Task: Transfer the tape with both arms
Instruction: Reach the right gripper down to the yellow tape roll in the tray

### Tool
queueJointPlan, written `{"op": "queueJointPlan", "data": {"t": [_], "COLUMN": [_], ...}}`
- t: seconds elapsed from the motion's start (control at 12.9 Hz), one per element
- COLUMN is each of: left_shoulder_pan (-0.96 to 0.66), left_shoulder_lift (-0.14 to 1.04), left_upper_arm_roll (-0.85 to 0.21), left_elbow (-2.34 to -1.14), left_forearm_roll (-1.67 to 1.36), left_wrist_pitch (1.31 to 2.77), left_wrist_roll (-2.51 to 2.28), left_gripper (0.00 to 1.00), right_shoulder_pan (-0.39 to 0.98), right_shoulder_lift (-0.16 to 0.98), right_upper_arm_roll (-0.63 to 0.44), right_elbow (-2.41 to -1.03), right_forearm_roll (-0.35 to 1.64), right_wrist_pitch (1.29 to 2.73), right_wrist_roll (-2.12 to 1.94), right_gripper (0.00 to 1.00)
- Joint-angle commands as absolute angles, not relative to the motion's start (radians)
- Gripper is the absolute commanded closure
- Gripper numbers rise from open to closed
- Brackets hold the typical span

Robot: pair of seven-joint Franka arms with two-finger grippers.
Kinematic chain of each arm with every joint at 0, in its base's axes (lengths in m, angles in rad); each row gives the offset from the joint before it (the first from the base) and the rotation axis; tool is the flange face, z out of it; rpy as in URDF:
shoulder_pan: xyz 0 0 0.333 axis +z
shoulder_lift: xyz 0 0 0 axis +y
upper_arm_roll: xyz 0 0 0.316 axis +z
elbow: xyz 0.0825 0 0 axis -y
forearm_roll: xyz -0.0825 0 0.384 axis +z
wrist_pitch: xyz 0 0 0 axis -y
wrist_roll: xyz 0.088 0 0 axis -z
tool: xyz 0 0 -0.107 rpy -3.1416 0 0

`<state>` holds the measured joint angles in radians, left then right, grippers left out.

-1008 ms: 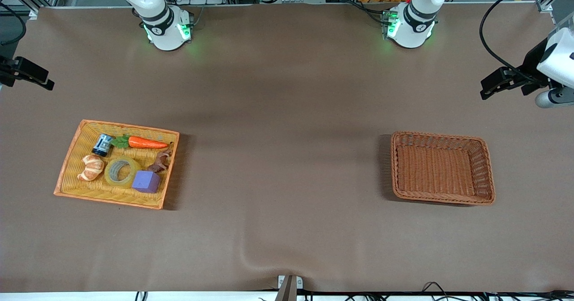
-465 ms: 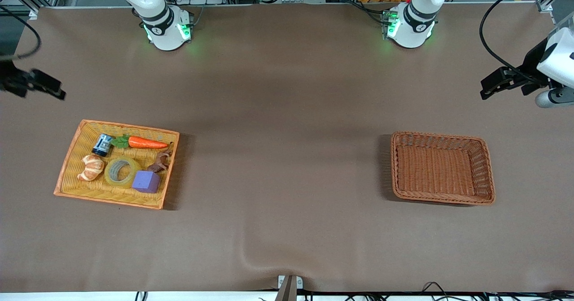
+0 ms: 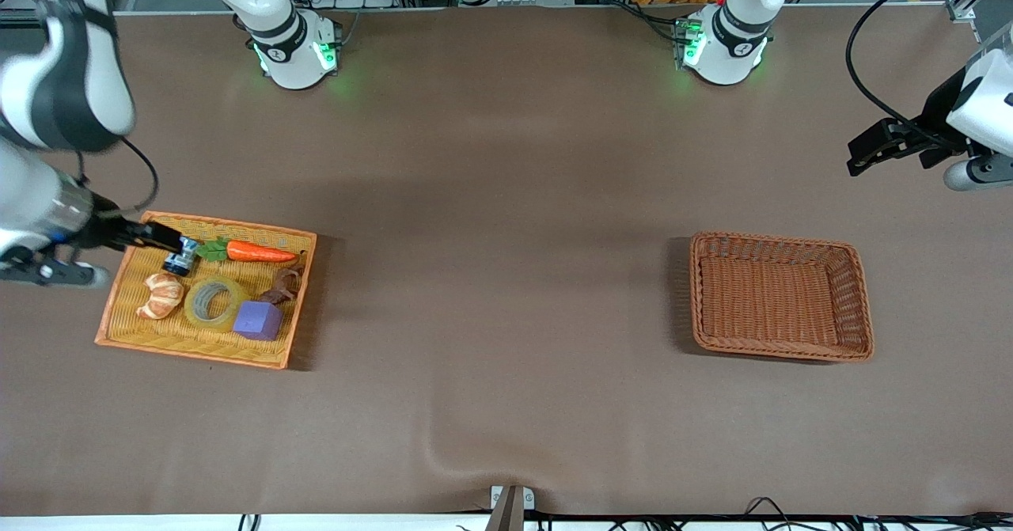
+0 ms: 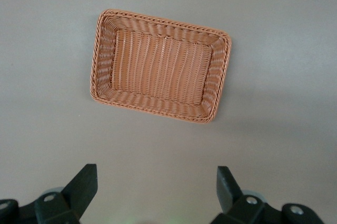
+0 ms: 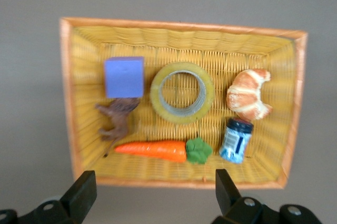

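The tape, a yellowish ring with a grey core, lies flat in the yellow wicker tray between a croissant and a purple cube. In the right wrist view the tape sits mid-tray. My right gripper hangs open and empty over the tray's rim by the blue can; the right wrist view shows the gripper above the rim beside the carrot. My left gripper waits open and empty in the air at the left arm's end of the table, and shows as the pair of jaws in its own wrist view.
A brown wicker basket stands empty toward the left arm's end, also seen as the basket in the left wrist view. The tray also holds a brown figure. A wrinkle in the cloth lies near the front edge.
My right arm has swung in from the table's end to over the tray's rim by the can. The left arm has not moved. Both grippers stay open.
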<state>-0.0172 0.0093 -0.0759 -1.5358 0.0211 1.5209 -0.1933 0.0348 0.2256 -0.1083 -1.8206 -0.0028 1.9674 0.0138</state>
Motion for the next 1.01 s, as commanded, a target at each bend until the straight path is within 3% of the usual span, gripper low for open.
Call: {"op": "queueJointPlan", "data": {"t": [0.0, 0.47, 0.78, 0.93], "left_shoulder_pan": [-0.017, -0.017, -0.015, -0.015], "left_shoulder_lift": [0.011, 0.008, 0.009, 0.008], "left_upper_arm_roll": [-0.081, -0.081, -0.081, -0.081], "left_elbow": [-1.525, -1.528, -1.526, -1.526], "left_forearm_roll": [0.043, 0.041, 0.034, 0.032], "left_wrist_pitch": [1.505, 1.493, 1.496, 1.496], "left_wrist_roll": [-0.170, -0.178, -0.178, -0.178], "left_gripper": [0.00, 0.00, 0.00, 0.00], "right_shoulder_pan": [0.020, 0.028, 0.029, 0.031], "right_shoulder_lift": [0.343, 0.512, 0.535, 0.541], "right_upper_arm_roll": [-0.104, -0.103, -0.101, -0.088], "right_elbow": [-1.819, -1.871, -1.913, -1.913], "right_forearm_roll": [0.014, 0.012, 0.014, 0.014], "right_wrist_pitch": [2.072, 2.331, 2.344, 2.348], "right_wrist_roll": [0.011, -0.025, -0.025, -0.025], "right_gripper": [0.00, 0.00, 0.00, 0.05]}}
